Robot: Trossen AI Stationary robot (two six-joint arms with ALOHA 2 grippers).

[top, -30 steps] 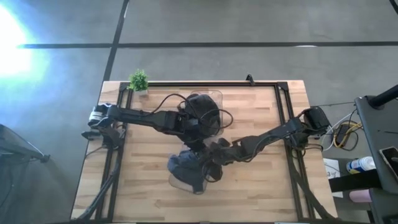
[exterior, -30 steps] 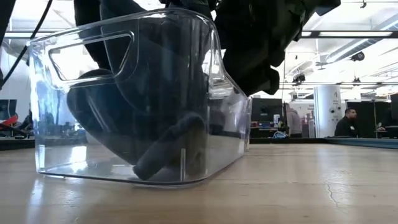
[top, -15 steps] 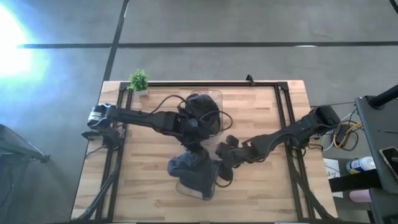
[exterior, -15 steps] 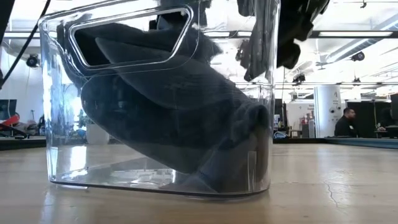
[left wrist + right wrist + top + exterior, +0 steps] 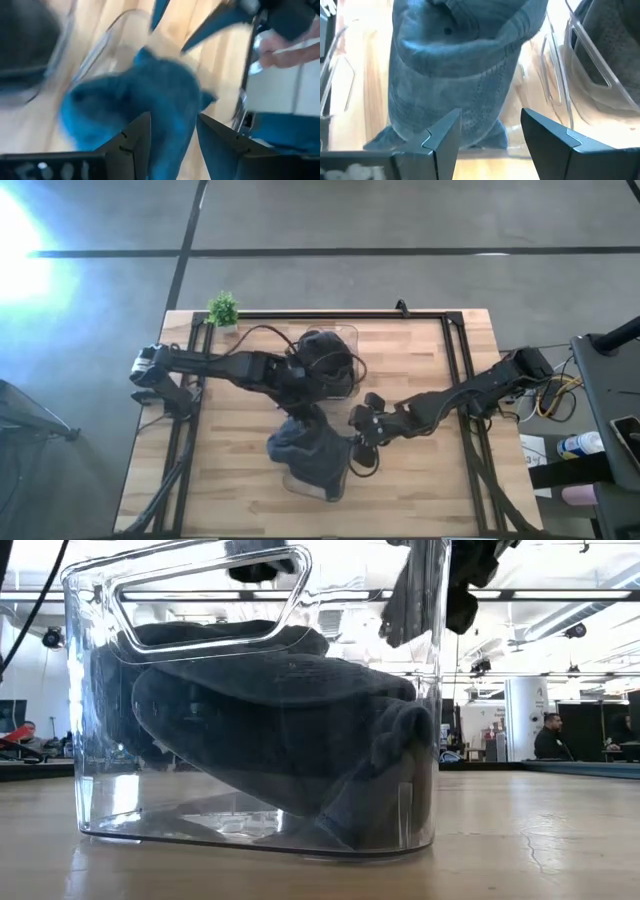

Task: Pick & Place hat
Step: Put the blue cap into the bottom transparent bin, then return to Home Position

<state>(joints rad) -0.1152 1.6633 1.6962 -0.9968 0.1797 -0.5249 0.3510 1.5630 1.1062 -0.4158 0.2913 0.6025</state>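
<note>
A blue-grey hat lies crumpled inside a clear plastic bin that stands flat on the table's near middle. In the low view the hat fills the bin's lower part and rests on its floor. My left gripper hangs open just above the hat, over the bin's far end. My right gripper is open at the bin's right wall, up by the rim, and looks onto the hat. My right gripper stands close against the top of the bin's right wall. Whether its fingers touch the wall cannot be told through the clear plastic. My left gripper touches nothing.
A second clear bin with a dark hat in it stands toward the far edge, close behind the left arm. A small potted plant sits at the far left corner. Bare wood lies left and right of the near bin.
The near bin has turned on the table since a second ago. My left gripper has opened, let go of the hat and risen out of the bin. The hat has sunk lower in the bin. My right gripper has shifted a little toward the table's right edge.
</note>
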